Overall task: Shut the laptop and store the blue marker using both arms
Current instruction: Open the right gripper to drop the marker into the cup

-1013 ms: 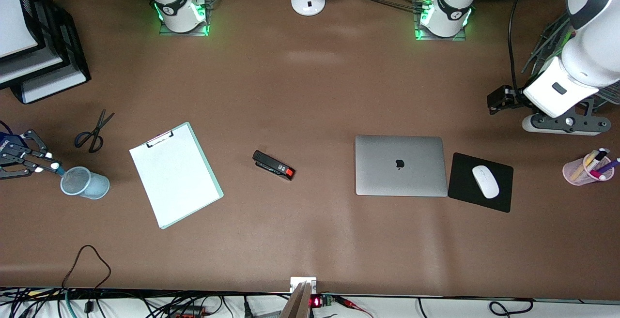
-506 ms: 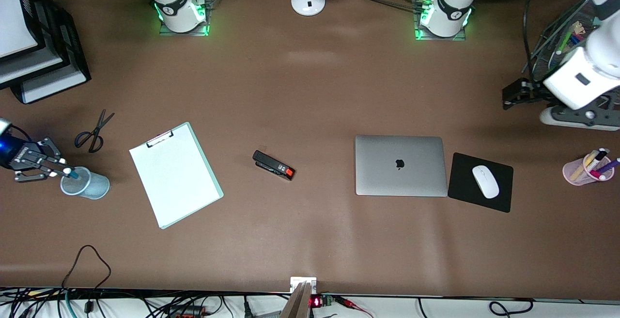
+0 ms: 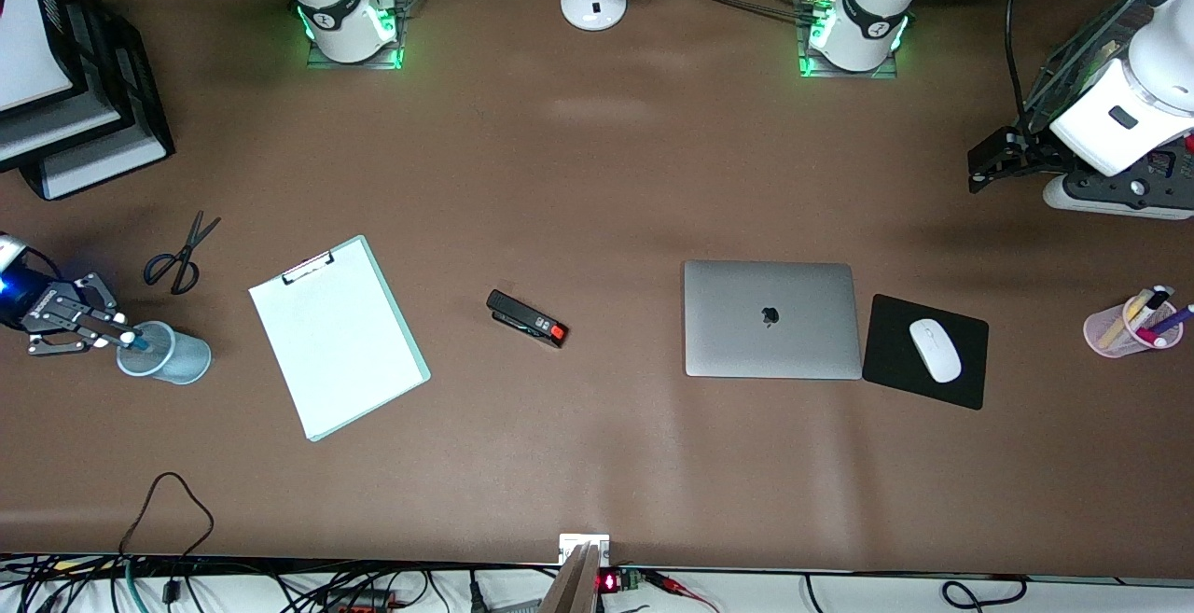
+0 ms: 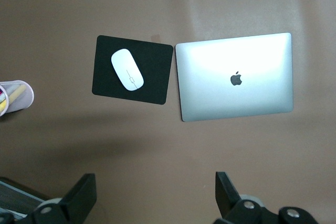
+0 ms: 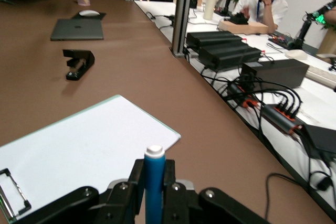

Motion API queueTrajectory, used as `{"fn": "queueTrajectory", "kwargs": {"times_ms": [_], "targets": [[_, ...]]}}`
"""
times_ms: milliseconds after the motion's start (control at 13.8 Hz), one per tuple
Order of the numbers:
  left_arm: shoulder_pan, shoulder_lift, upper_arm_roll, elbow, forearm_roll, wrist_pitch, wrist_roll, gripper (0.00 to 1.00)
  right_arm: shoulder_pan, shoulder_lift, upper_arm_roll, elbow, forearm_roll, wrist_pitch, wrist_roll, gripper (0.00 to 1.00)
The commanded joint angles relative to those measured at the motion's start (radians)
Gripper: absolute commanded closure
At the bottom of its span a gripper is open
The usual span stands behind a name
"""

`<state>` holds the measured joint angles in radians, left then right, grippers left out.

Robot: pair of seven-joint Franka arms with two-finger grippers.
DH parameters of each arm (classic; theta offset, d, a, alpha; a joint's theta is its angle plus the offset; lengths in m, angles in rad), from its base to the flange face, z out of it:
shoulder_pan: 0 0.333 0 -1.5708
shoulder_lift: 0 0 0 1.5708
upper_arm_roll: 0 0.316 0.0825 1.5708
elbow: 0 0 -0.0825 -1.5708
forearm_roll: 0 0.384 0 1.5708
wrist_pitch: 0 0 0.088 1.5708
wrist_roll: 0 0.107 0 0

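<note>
Right gripper (image 3: 117, 340) clamped on the blue marker (image 5: 154, 182), its tip over the mouth of the blue cup (image 3: 164, 353).
I note the laptop (image 3: 771, 319) shut flat toward the left arm's end, mouse pad (image 3: 895, 380) just beside it; the pink cup (image 3: 1117, 331) holds pens. Left gripper (image 4: 152, 203) hangs released, waiting.

Laptop (image 3: 772, 319) between stapler (image 3: 527, 318) and mouse pad (image 3: 925, 352), mouse (image 3: 935, 350) on the pad.
</note>
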<state>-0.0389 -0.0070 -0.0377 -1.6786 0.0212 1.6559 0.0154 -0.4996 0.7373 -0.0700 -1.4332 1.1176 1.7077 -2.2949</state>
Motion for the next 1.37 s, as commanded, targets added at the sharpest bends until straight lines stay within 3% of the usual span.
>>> {"fn": "queueTrajectory", "kwargs": {"times_ms": [0,289,723,940,1302], "targets": [[-0.009,-0.011,0.013,-0.013,-0.012,0.015,0.024,0.0,-0.002,-0.01,0.01,0.045,-0.059,0.01,0.128,0.0],[-0.009,-0.011,0.013,-0.012,-0.014,0.015,0.023,0.0,0.036,-0.016,0.009,0.123,-0.146,0.029,0.282,0.0],[-0.006,-0.01,0.012,-0.012,-0.017,0.012,0.023,0.0,0.171,-0.048,0.006,0.276,-0.448,0.116,0.636,0.0],[0.002,-0.01,0.013,-0.012,-0.023,-0.005,0.024,0.0,0.263,-0.088,0.007,0.315,-0.675,0.121,0.95,0.0],[0.004,-0.008,0.013,-0.012,-0.03,-0.008,0.024,0.0,0.391,-0.162,0.013,0.313,-0.869,0.109,1.297,0.0]]}}
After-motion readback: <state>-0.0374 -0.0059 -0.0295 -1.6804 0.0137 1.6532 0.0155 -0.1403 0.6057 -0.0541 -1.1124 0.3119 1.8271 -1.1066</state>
